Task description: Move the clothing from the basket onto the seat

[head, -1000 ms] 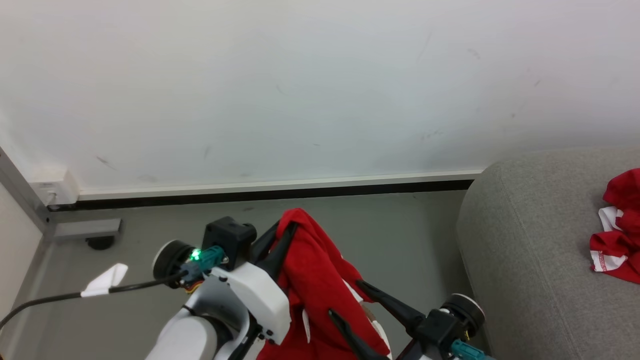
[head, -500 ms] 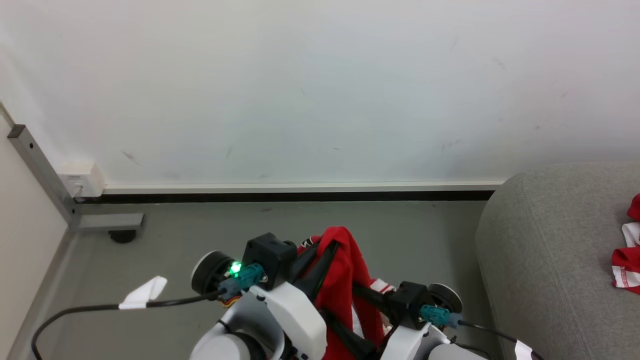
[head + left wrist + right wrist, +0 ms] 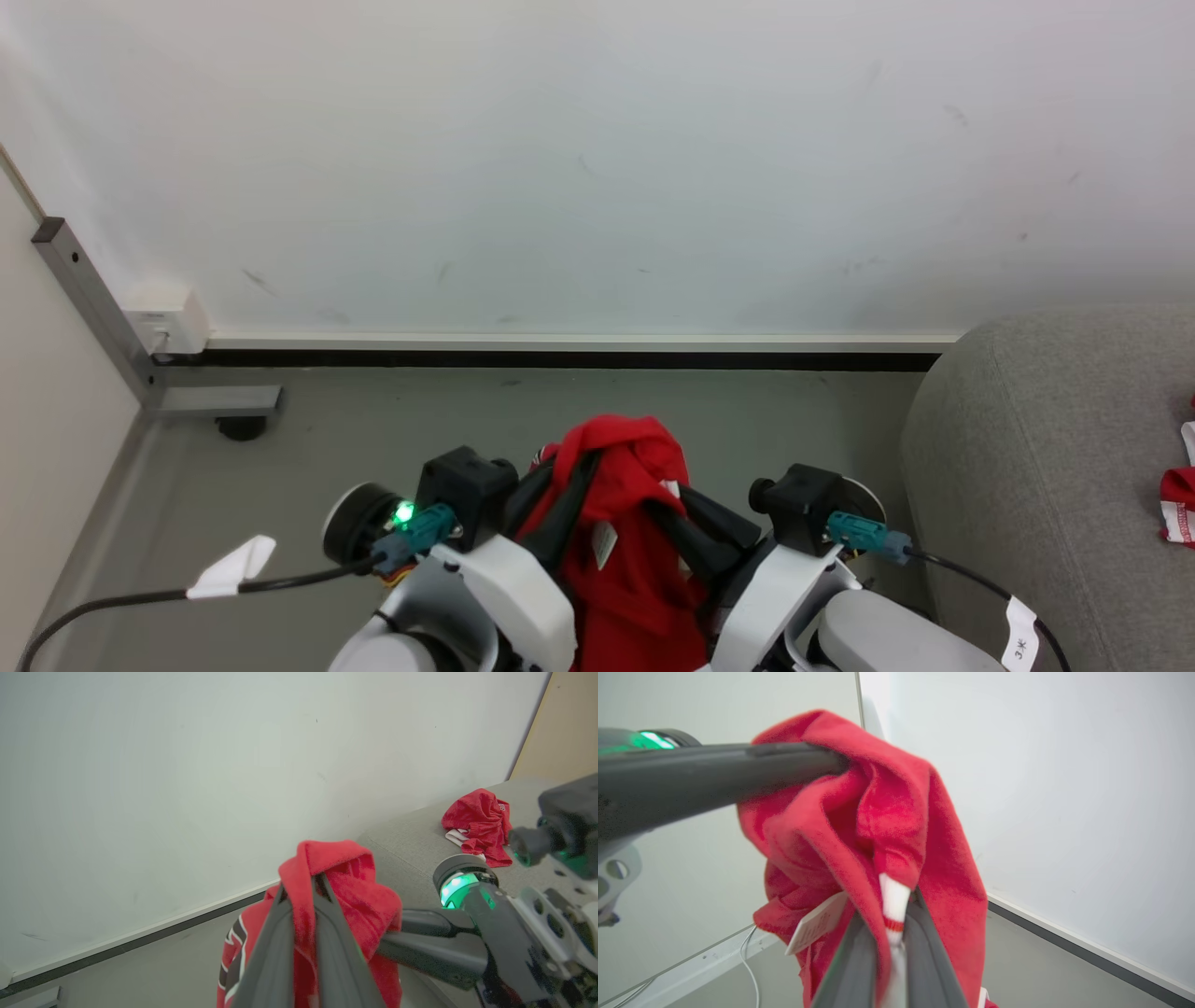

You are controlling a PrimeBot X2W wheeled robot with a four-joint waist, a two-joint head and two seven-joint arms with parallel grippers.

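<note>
A red jersey (image 3: 621, 560) with white trim and a tag hangs bunched between my two grippers, above the grey floor. My left gripper (image 3: 581, 457) is shut on its top fold; in the left wrist view that gripper (image 3: 304, 884) pinches the red cloth. My right gripper (image 3: 665, 506) is shut on the same jersey from the right, and in the right wrist view it (image 3: 893, 905) clamps a white-trimmed edge. The grey sofa (image 3: 1055, 448) stands at the right with more red clothing (image 3: 1178, 490) on it, also visible as a heap (image 3: 476, 821). The basket is out of view.
A white wall with a dark baseboard (image 3: 560, 359) runs behind. A grey metal post with a foot and caster (image 3: 219, 406) and a wall socket (image 3: 168, 317) sit at the left. A black cable with a white tag (image 3: 229, 569) trails from my left wrist.
The head camera has swung left, so the sofa sits further right. My right gripper, open a second ago, has come up and shut on the jersey beside my left gripper.
</note>
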